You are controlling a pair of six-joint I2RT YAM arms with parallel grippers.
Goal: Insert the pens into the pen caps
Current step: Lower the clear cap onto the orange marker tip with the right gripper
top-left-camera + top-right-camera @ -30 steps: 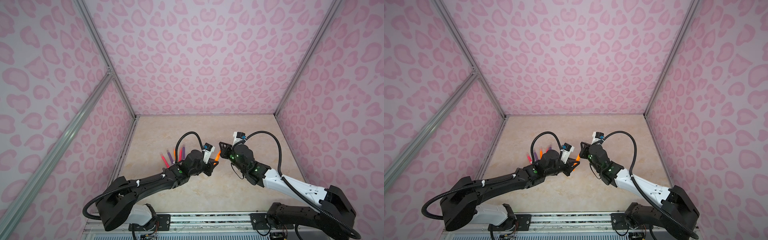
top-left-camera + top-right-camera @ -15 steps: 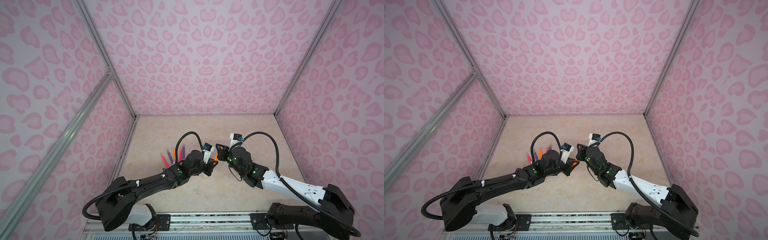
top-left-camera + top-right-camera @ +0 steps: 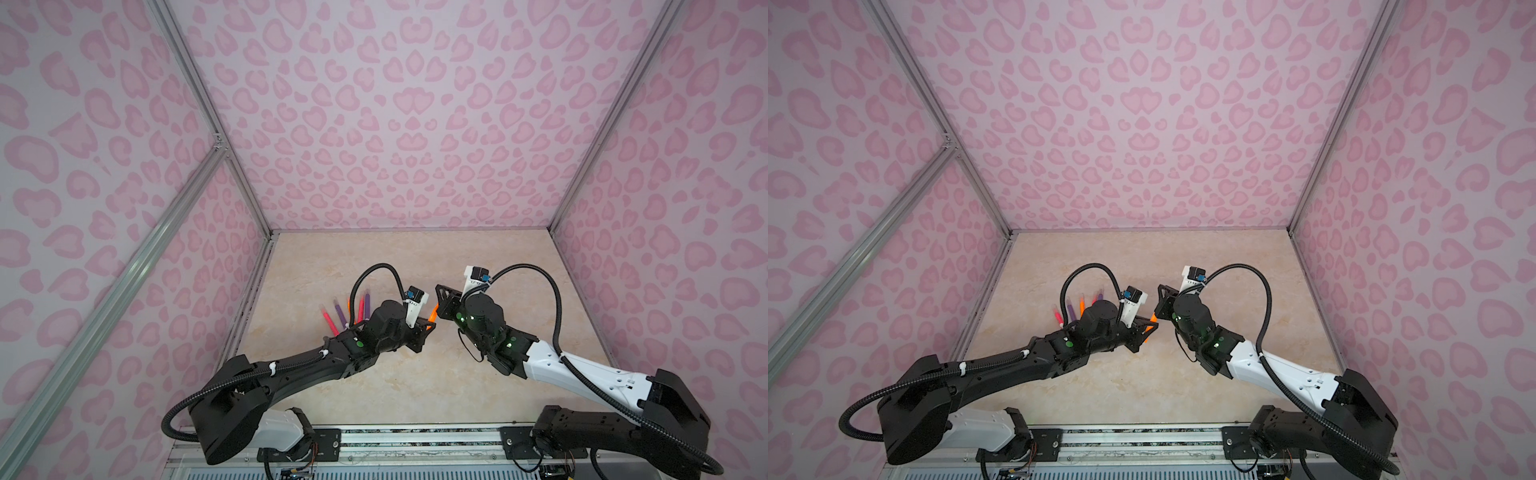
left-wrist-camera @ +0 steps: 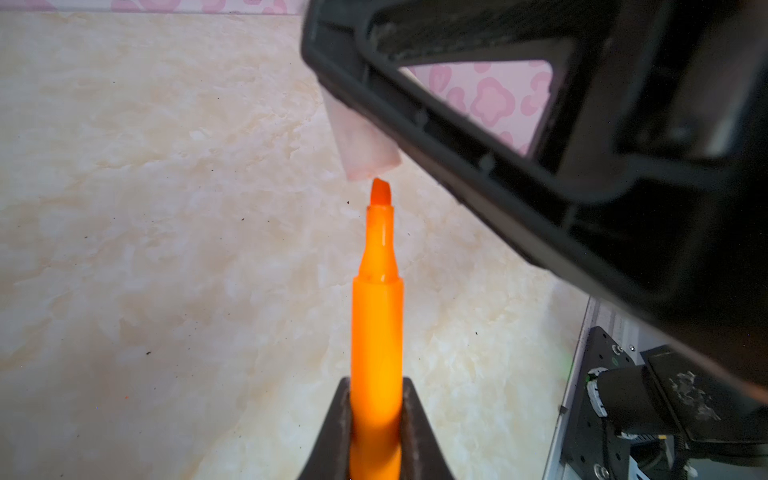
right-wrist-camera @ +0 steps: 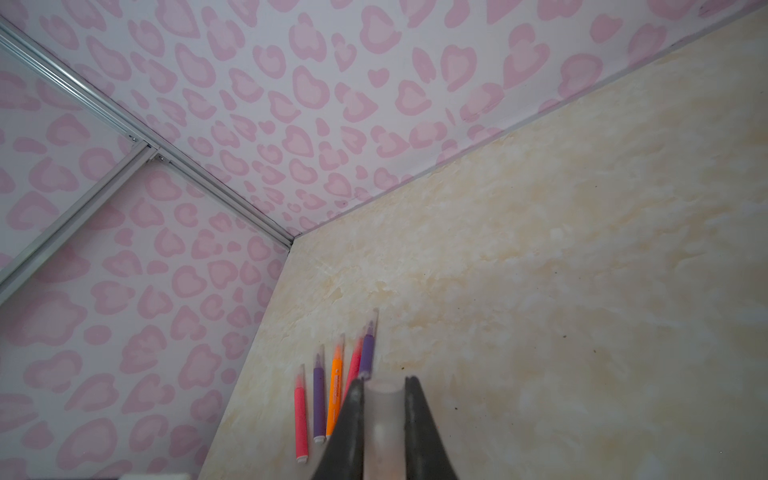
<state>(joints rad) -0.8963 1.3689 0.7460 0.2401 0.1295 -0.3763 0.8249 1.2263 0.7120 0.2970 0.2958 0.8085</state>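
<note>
Orange pen (image 4: pixel 376 324), clamped in the left pincer (image 4: pixel 376 384), points its tip just beside the mouth of the clear cap (image 5: pixel 383 424) gripped by the right pincer (image 5: pixel 384 380), above the table (image 4: pixel 166 208); five other pens (image 5: pixel 336 399) lie nearby.

Orange pen (image 4: pixel 376 332); frosted clear cap (image 5: pixel 382 415); beige marbled table (image 3: pixel 374 257) (pink blotched walls (image 3: pixel 395 124))

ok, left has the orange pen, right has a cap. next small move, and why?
Probably ease the left gripper forward along the orange pen: its tip sits just short of the clear cap, roughly aligned with the mouth, not yet inside. The right gripper grips that cap.
</note>
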